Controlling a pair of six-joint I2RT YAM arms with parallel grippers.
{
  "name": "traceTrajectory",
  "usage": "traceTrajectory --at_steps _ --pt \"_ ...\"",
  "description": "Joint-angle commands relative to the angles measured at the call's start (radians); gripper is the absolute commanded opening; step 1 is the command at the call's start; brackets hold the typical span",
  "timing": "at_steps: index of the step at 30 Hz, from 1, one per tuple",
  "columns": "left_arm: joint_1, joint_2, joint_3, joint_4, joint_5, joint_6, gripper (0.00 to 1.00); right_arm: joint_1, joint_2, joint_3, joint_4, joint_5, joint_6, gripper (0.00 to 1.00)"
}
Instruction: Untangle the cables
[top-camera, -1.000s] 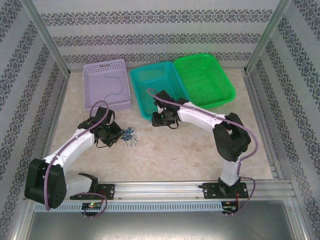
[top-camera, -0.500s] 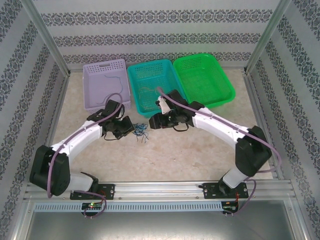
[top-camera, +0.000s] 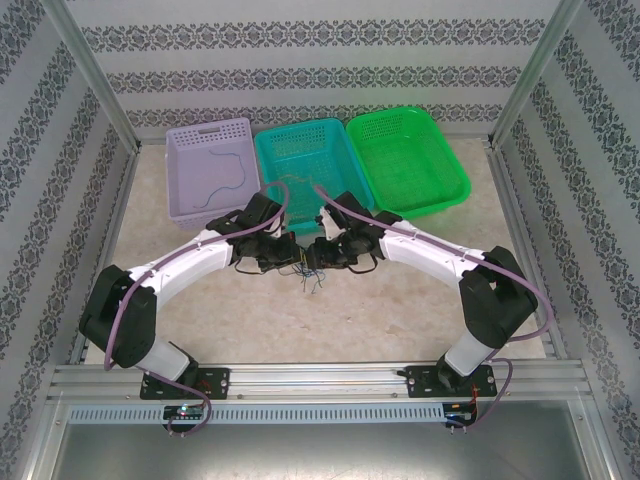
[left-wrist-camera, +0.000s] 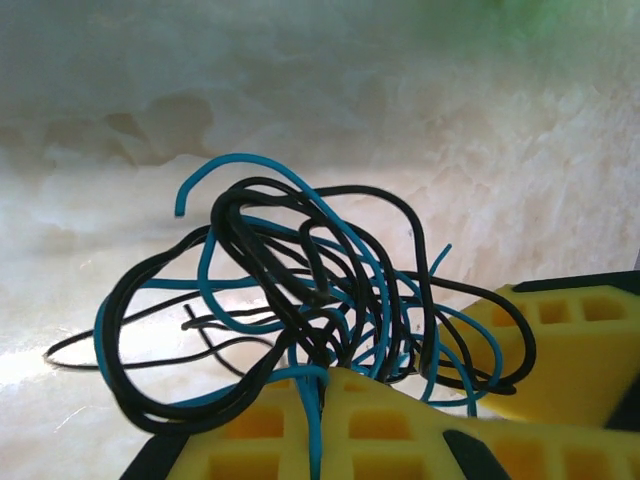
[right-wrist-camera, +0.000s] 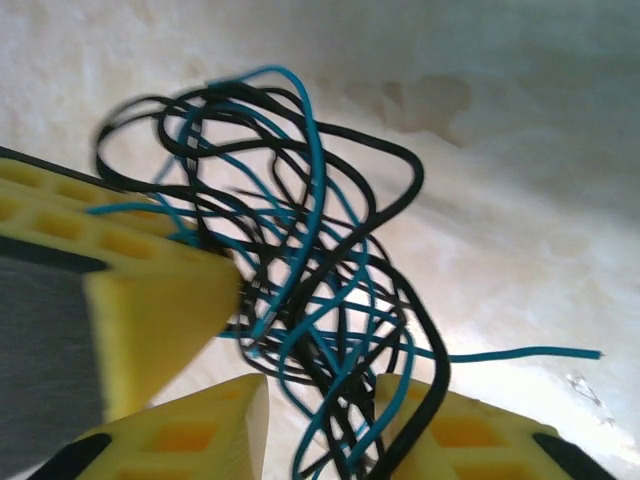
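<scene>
The cables (top-camera: 308, 276) are a knot of thin blue and black wires hanging just above the table centre, between my two grippers. My left gripper (top-camera: 288, 258) is shut on a blue strand of the cables (left-wrist-camera: 310, 290); the strand is pinched between its yellow fingers, with the left gripper (left-wrist-camera: 325, 378) above the knot. My right gripper (top-camera: 314, 256) faces it from the right. Seen from the right wrist, the right gripper (right-wrist-camera: 320, 400) has its jaws apart, and several strands of the cables (right-wrist-camera: 300, 260) run through the gap without being pinched.
Three baskets stand along the back: lavender (top-camera: 210, 128) holding a loose blue wire (top-camera: 226, 180), teal (top-camera: 300, 134) with a thin wire inside, and green (top-camera: 400, 114). The teal basket's front edge is close behind both grippers. Patterned walls enclose the table.
My left gripper has carried the knot right, to the table centre. My right gripper has stayed close in front of the teal basket, so both grippers now meet.
</scene>
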Motion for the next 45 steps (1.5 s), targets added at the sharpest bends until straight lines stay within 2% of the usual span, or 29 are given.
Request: traceTrajectory --at_steps 1,5,11,18,22,25,27,28,29,31,39,45 --pt "-0.013 -0.045 -0.001 0.066 0.03 0.034 0.0 -0.006 -0.013 -0.031 -0.019 0.073 0.009 0.2" --pt "-0.013 -0.123 -0.033 0.055 -0.006 0.058 0.0 -0.057 -0.063 -0.103 -0.017 0.119 0.017 0.0" --pt "0.01 -0.199 -0.063 -0.07 -0.151 0.081 0.0 -0.16 -0.16 -0.211 0.023 0.053 0.006 0.0" --pt "0.029 -0.255 -0.087 -0.151 -0.303 0.059 0.0 -0.238 -0.211 -0.254 -0.008 0.041 -0.015 0.0" --pt "0.031 -0.262 -0.091 -0.145 -0.3 0.066 0.0 -0.268 -0.237 -0.273 -0.004 0.018 -0.015 0.0" --pt "0.032 -0.251 -0.107 -0.093 -0.236 0.067 0.0 -0.268 -0.231 -0.273 0.028 -0.055 -0.013 0.0" --pt "0.03 -0.24 -0.115 -0.041 -0.177 0.067 0.0 -0.264 -0.218 -0.271 0.058 -0.127 -0.002 0.1" --pt "0.028 -0.233 -0.118 -0.016 -0.147 0.069 0.0 -0.258 -0.213 -0.268 0.064 -0.147 0.003 0.19" --pt "0.024 -0.228 -0.116 0.002 -0.126 0.074 0.0 -0.252 -0.217 -0.267 0.063 -0.151 0.007 0.28" --pt "0.015 -0.223 -0.109 0.017 -0.106 0.102 0.0 -0.248 -0.241 -0.277 0.071 -0.146 0.019 0.37" --pt "0.007 -0.236 -0.102 0.029 -0.041 0.267 0.0 -0.254 -0.318 -0.278 0.132 -0.168 0.096 0.43" --pt "0.0 -0.293 -0.144 0.091 0.074 0.408 0.0 -0.254 -0.262 -0.225 0.183 -0.202 0.145 0.5"
